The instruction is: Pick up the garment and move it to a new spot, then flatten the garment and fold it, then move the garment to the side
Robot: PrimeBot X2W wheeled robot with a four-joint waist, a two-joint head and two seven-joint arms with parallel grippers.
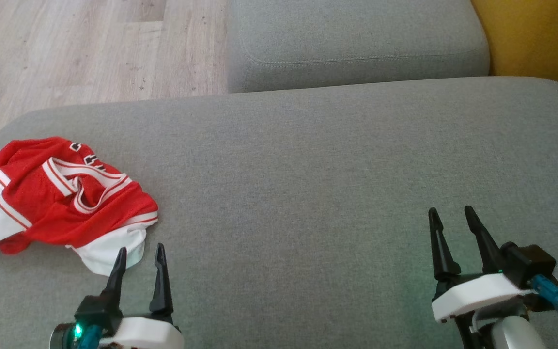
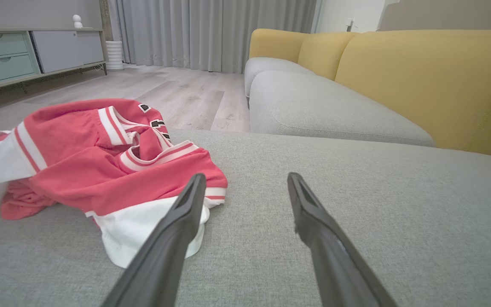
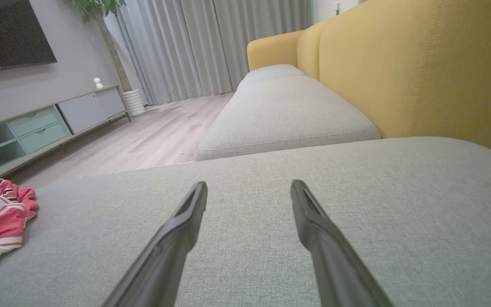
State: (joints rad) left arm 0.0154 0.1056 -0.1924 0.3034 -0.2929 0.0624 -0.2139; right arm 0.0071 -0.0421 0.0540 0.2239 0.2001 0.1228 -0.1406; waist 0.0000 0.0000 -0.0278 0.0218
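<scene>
The garment point(image 1: 61, 194), a red jersey with white trim, lies crumpled at the cushion's point(image 1: 308, 169) left end, close to the edge by the floor point(image 1: 66, 48). No pick-up has begun, so the first step is in hand.

The left gripper point(image 1: 141, 248) sits just beside the garment's white hem, jaws released and empty. From the left wrist view, one finger point(image 2: 186, 213) crosses in front of that hem; whether it touches the cloth I cannot tell. The right gripper point(image 1: 450, 210) is well apart from the garment over bare cushion, jaws also released and empty.

To pick up well, I would bring the left jaws down over a raised fold of the red body rather than the thin hem, so several layers are pinched. The lift should be high enough for the trailing cloth to clear the cushion.

The heap's long axis runs across the head view, from its left edge down toward the left gripper. The hem points at that gripper, and the striped neck trim faces up. Front and back I cannot tell.
</scene>
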